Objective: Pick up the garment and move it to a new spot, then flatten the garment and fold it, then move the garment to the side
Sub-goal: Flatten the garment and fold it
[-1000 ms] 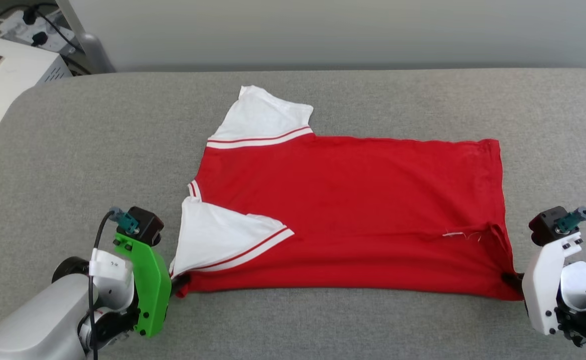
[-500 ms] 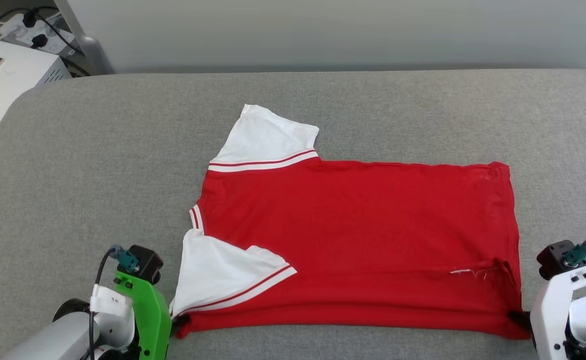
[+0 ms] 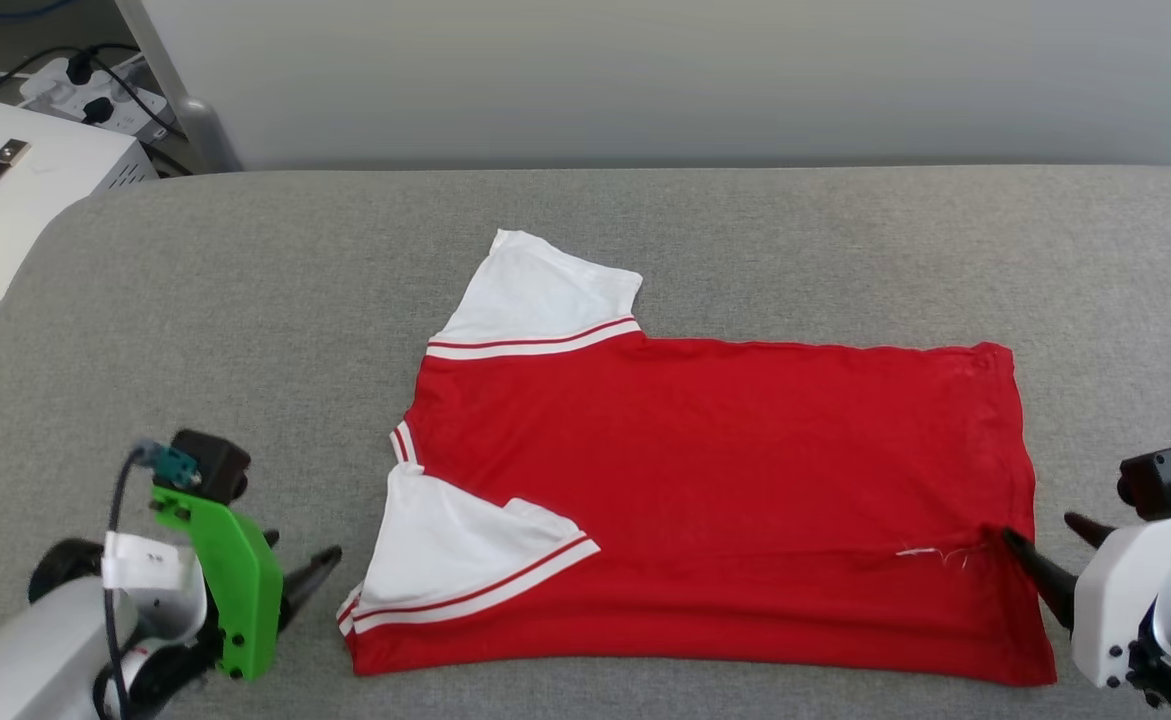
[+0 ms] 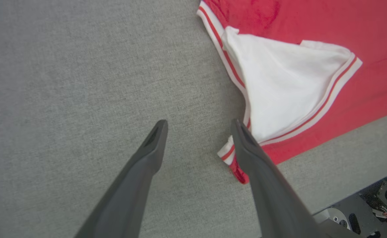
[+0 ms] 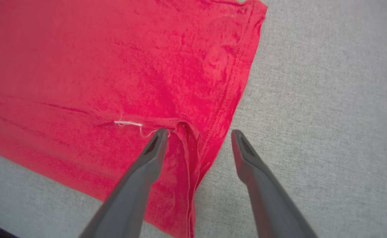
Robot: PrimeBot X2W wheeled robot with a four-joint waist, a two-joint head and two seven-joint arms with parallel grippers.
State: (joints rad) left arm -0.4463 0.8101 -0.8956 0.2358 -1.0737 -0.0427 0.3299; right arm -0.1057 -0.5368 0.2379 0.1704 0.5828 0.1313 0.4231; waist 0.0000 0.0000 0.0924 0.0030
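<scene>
Both spread, nothing pinched: left gripper, right gripper at near corners of red T-shirt. Folding step judged in hand; edge grasps called for next.

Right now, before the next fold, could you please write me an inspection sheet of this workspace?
Surface: grey fabric pad, smooth.
Job's things: garment lies flat, collar end to the robot's left; near sleeve folded onto the red body, far sleeve spread out; loose white thread near the hem.
Clutter: nothing seen.
Pincers: left pincer open, holding nothing, beside the near sleeve's corner; right pincer open, holding nothing, over the hem corner.
Cables: black cable on the left wrist; power strip with plugs, far left.
Surroundings: white box at the left; pale wall behind.
</scene>
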